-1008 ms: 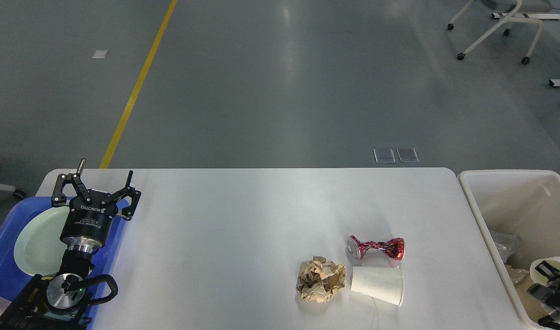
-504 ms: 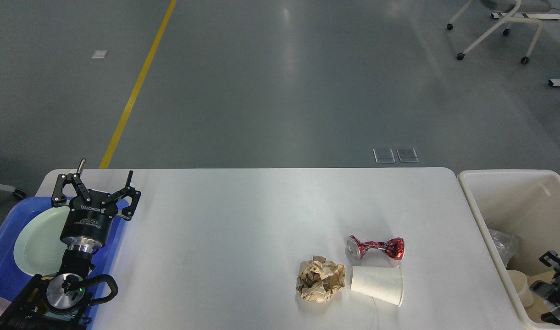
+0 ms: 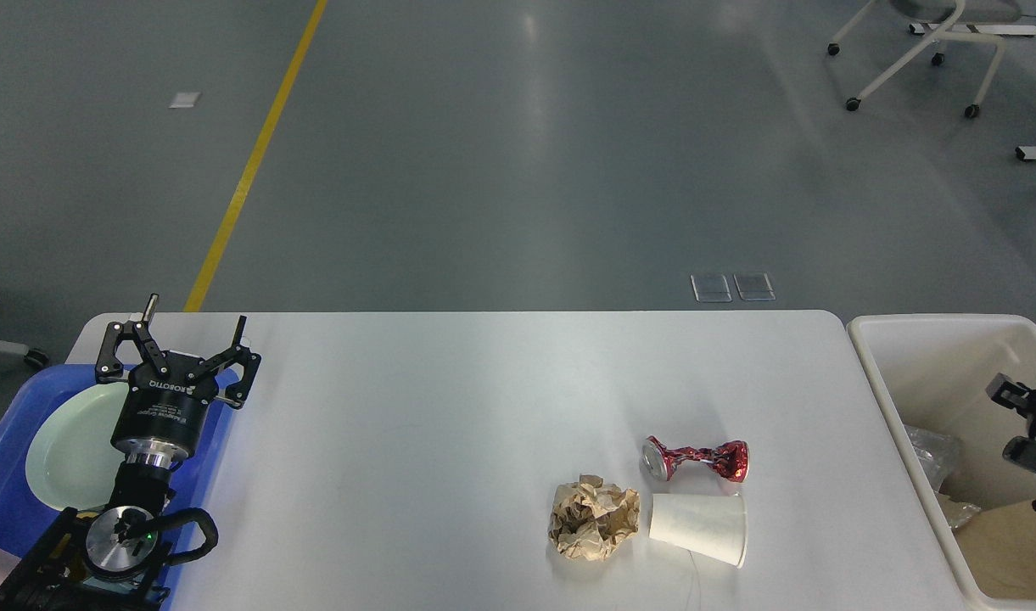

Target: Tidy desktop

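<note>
The white desktop [image 3: 441, 407] fills the lower middle of the head view. On its right part lie a crushed red can [image 3: 696, 458], a crumpled ball of brown paper [image 3: 594, 519] and a white paper cup [image 3: 698, 528] on its side. My left gripper [image 3: 193, 327] is open and empty, above the far right corner of a blue tray [image 3: 4, 475] at the desktop's left end. My right gripper [image 3: 1016, 445] is partly cut off by the right edge. It hangs over the cream bin [image 3: 887, 390] with its fingers spread and nothing between them.
The blue tray holds a pale green plate [image 3: 68, 450]. The cream bin stands against the desktop's right end and holds clear plastic [image 3: 929, 450] and brown paper [image 3: 1005, 543]. A wheeled chair [image 3: 916, 59] stands on the floor far back right.
My right gripper has let go of a white cup into the bin and risen toward the bin's far side. The cup no longer shows. The left arm has not moved.
</note>
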Robot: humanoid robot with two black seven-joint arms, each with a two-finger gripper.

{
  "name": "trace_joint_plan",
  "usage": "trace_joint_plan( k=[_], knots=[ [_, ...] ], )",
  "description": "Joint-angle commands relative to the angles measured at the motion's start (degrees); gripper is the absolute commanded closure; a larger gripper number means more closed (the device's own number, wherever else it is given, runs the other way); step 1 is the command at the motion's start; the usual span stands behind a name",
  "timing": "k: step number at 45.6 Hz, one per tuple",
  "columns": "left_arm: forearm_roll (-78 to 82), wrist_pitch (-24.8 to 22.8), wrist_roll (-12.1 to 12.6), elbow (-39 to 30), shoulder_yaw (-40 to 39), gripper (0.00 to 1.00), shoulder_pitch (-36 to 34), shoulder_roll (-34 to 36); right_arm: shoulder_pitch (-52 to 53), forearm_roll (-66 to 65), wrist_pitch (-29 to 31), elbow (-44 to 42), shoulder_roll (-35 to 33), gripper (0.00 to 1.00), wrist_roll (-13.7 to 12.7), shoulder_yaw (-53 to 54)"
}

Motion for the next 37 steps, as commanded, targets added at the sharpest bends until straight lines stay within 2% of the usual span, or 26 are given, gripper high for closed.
trace_joint_plan(
  k=[1,9,18,30,37],
  knots=[
    [0.0,0.0,0.1,0.0,0.0,0.04,-0.1,0.0,9.6,-6.8,8.9,6.1,-1.6,0.0,-0.2,-1.6],
    [-0.1,0.0,0.1,0.0,0.0,0.04,-0.1,0.0,25.8,-6.7,29.4,10.3,1.2,0.0,-0.3,-9.1],
    [0.0,0.0,0.1,0.0,0.0,0.04,-0.1,0.0,39.0,-6.6,47.7,14.6,8.3,0.0,-0.5,-14.8],
    [0.0,0.0,0.1,0.0,0.0,0.04,0.0,0.0,59.6,-2.8,60.7,30.5,10.5,0.0,-0.8,-17.0],
    [0.0,0.0,0.0,0.0,0.0,0.04,0.0,0.0,71.0,3.0,64.1,40.4,10.1,0.0,-0.8,-18.7]
  ],
)
